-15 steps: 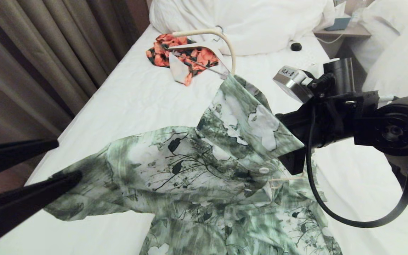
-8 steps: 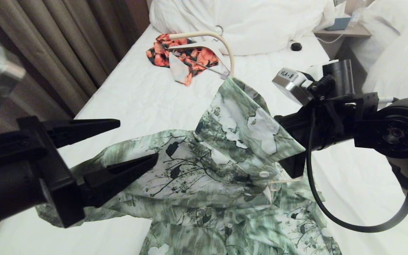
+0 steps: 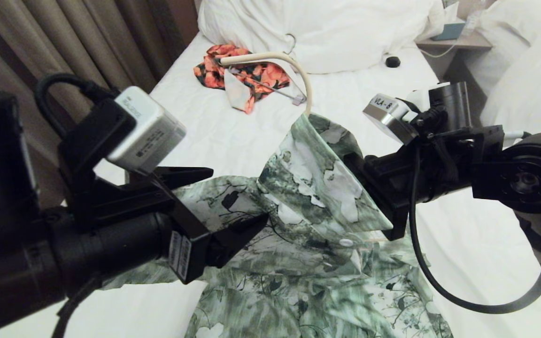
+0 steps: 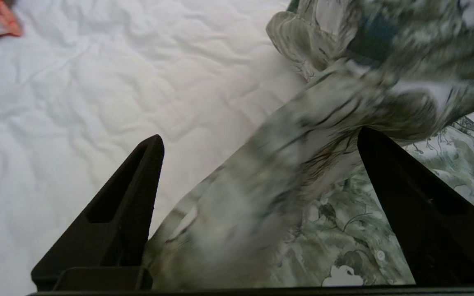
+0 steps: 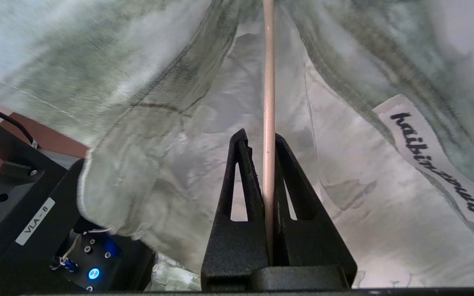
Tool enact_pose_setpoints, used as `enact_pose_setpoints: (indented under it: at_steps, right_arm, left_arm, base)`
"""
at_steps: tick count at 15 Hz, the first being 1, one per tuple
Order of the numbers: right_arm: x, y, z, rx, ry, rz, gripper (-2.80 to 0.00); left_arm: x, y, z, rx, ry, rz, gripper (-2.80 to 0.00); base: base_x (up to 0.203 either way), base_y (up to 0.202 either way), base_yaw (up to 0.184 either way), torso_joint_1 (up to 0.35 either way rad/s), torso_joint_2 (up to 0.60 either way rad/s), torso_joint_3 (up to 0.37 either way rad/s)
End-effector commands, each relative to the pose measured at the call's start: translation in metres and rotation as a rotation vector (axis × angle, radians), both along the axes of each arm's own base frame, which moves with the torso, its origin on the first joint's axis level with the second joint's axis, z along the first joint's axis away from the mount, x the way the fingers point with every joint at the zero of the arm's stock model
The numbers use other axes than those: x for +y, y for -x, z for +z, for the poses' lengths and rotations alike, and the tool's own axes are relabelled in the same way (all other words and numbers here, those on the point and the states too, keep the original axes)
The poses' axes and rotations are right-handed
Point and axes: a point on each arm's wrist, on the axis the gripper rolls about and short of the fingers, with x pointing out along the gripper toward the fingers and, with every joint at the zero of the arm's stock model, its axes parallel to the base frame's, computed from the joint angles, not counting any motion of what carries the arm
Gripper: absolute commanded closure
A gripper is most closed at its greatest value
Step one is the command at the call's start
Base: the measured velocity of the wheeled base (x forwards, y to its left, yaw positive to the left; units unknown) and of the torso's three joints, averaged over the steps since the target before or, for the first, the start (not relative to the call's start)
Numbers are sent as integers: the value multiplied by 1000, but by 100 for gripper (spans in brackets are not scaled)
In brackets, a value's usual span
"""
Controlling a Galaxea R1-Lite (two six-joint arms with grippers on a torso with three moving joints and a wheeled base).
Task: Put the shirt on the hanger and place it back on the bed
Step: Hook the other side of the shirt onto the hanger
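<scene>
Black left gripper (image 3: 233, 202), jaws spread wide w/ nothing held, hangs over the loose sleeve of the pale green leaf-print shirt (image 3: 298, 263), which lies on the white-sheeted bed (image 3: 181, 126). To the right, the right gripper (image 5: 263, 144) is clenched on the thin cream wire hanger (image 5: 268, 82) inside the shirt's raised shoulder. Best approach, imo: pinch the sleeve's shoulder seam, not loose cloth, & ease it over the hanger arm while the right keeps the hanger steady.
</scene>
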Motion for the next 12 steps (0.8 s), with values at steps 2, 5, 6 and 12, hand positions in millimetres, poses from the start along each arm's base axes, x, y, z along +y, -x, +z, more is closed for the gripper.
enact_pose_setpoints:
  at_steps: [2,5,6,12]
  right_arm:
    - [-1,1,0,-4,-4,7,0]
    - [-4,2,2,-10,-7,4,0]
    - [-4,2,2,-9,-7,0,0]
    - [-15,-4,-1,1,-2,-32,0]
  left_arm:
    - [-19,-10,-13,25,-41,-13,-280]
    - [-27,-8,-14,24,-41,-38,0]
    - [-28,-7,-14,23,-40,-43,0]
    - [-27,-4,-15,23,-41,-50,0]
  base:
    - [0,0,0,0,0,0]
    - [0,0,0,0,0,0]
    - [0,0,0,0,0,0]
    - [0,0,0,0,0,0]
